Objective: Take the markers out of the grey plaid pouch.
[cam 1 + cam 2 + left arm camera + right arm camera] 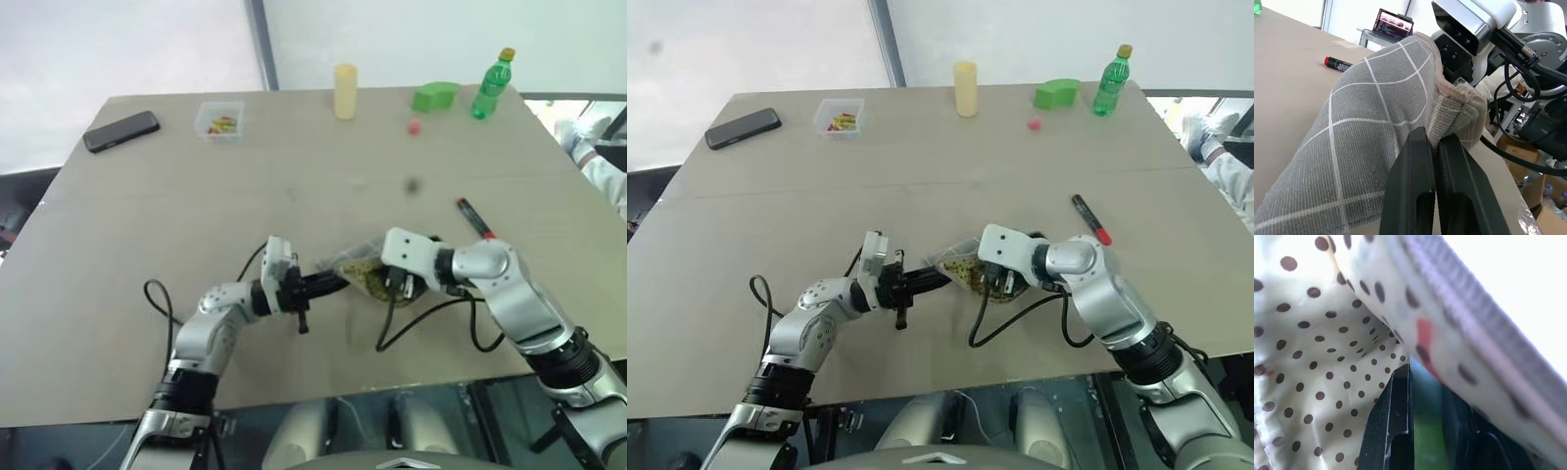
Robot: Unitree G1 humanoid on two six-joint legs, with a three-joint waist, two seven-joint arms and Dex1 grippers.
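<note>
On the table: one grey plaid pouch (965, 269), one marker (1090, 218) lying loose, one black phone (744, 128), one clear plastic box (840, 117), one pale yellow cylinder (966, 89), one green block (1057, 93), one green bottle (1110, 81), one small red ball (1034, 123). Two grippers, left (939, 278) and right (1002, 286).

The grey plaid pouch (1376, 147) is woven cloth, matt and slightly coarse, with pale grid lines and a frayed, fuzzy edge at its mouth. Its lining (1327, 357) is smoother, faintly sheeny fabric (cream with dark dots). The left pincer (1432, 191) has matt black plastic fingers. The desk (294, 166) looks like matt brown board, smooth. On the right lies a marker (475, 217) of glossy dark and red plastic. The far green bottle (493, 84) is shiny clear plastic.
</note>
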